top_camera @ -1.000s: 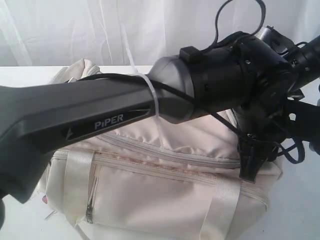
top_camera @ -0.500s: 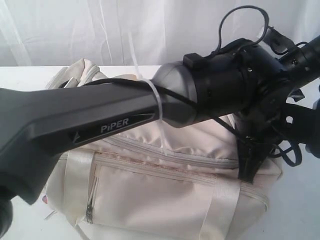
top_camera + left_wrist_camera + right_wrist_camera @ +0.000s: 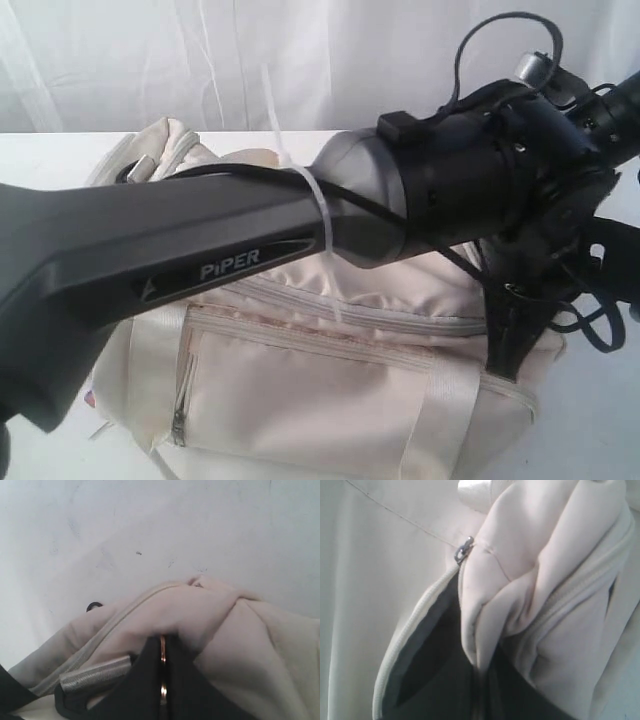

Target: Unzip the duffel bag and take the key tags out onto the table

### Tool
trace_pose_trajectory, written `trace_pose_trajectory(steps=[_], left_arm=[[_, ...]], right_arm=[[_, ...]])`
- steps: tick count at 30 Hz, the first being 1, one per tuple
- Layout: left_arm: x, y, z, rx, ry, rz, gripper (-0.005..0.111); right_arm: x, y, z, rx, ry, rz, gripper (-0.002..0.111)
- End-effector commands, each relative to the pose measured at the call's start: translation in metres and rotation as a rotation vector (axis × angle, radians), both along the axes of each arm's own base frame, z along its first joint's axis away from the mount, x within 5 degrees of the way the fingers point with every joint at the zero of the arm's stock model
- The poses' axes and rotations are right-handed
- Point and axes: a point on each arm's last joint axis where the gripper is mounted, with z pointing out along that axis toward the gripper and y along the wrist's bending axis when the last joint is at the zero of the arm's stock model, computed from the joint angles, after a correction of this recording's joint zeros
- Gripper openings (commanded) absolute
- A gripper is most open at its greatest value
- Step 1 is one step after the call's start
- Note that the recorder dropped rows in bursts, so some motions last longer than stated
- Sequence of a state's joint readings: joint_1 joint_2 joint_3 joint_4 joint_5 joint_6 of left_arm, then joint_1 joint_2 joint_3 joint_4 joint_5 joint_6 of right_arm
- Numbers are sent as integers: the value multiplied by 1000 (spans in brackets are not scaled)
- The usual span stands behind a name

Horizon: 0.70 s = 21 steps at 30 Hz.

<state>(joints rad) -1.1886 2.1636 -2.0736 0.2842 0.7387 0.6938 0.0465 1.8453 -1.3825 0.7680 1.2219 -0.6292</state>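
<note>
Both claws are clenched on the duffel bag (image 3: 330, 400). The left claw (image 3: 161, 650) pinches a fold of cream cloth at its tips, and the right claw (image 3: 482, 672) pinches another, with the dark-lined opening just beside it. Each hold is on thin cloth only, so a hard pull could slip it free or drag the bag across the table (image 3: 600, 440). One bag, two claws; the key tags are unseen, probably inside

Black left gripper (image 3: 162, 647), jaws pressed together, pinching a bunched fold of the cream duffel bag (image 3: 215, 615) beside its pale grey zipper (image 3: 114, 626); white table (image 3: 150, 525) lies beyond
</note>
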Motion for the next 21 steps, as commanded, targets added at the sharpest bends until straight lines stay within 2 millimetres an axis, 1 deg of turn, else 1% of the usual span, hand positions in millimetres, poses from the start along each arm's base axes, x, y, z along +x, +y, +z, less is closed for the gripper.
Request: trace_pose_trajectory(steps=[1, 4, 8, 11, 14, 18, 21], left_arm=[[-17, 6, 25, -21, 0, -14, 0], [-23, 13, 34, 13, -2, -10, 0], [-28, 24, 42, 65, 29, 9, 0], [-31, 29, 50, 66, 44, 32, 0], [-40, 34, 57, 77, 57, 28, 0], [-53, 40, 61, 124, 110, 21, 0], [-58, 43, 61, 151, 153, 20, 0]], right_arm=[[1, 1, 5, 18, -16, -19, 0], [1, 1, 5, 18, -15, -20, 0], [1, 1, 5, 18, -15, -20, 0], [1, 1, 5, 18, -16, -21, 0], [1, 1, 5, 18, -16, -21, 0], [1, 1, 4, 17, -18, -22, 0], [1, 1, 4, 17, -18, -22, 0]])
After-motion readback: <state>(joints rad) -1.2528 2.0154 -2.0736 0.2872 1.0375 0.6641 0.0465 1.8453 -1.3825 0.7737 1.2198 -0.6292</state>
